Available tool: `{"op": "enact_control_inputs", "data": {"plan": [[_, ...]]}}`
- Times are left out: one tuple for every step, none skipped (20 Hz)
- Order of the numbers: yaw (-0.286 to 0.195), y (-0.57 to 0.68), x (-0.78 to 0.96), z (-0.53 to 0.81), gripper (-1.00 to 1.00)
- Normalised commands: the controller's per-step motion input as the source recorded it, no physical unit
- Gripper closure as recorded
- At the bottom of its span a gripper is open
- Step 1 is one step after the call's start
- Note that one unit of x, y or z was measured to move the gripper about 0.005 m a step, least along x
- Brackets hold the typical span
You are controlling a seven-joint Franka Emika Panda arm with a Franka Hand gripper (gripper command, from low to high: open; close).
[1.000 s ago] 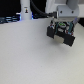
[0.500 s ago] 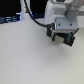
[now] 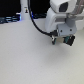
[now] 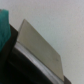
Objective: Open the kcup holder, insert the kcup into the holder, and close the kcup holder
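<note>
In the exterior view the white arm reaches down at the right, and my small black boxy gripper is over the white table. A green patch (image 3: 61,34) shows by the fingers; I cannot tell whether it is the kcup. The picture is too blurred to show the jaws. The wrist view shows one of my fingers very close: a pale grey flat panel (image 4: 40,47) on a black body (image 4: 15,67), with a teal-green shape (image 4: 4,22) beside it. My fingers show in the wrist view.
A black cable (image 3: 37,24) loops from the arm to the gripper. Dark blue-black items (image 3: 10,20) and a slim white post (image 3: 26,9) stand along the back at the exterior view's left. The white table (image 3: 30,60) spreads in front.
The gripper has sunk slightly toward the white table. Nothing else has visibly moved.
</note>
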Motion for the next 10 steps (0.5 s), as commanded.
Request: {"op": "enact_control_inputs", "data": {"plan": [[0.159, 0.34, -0.49, 0.00, -1.00], [0.156, 0.35, -0.49, 0.00, -1.00], [0.155, 0.35, -0.49, 0.00, -1.00], [0.156, 0.35, -0.49, 0.00, -1.00], [0.155, 0.36, -0.50, 0.00, -1.00], [0.153, 0.36, -0.51, 0.00, -1.00], [0.150, 0.35, -0.56, -0.03, -1.00], [0.150, 0.35, -0.57, -0.04, -1.00], [0.146, 0.36, -0.58, -0.04, -1.00], [0.149, 0.35, -0.59, -0.02, -1.00]]}}
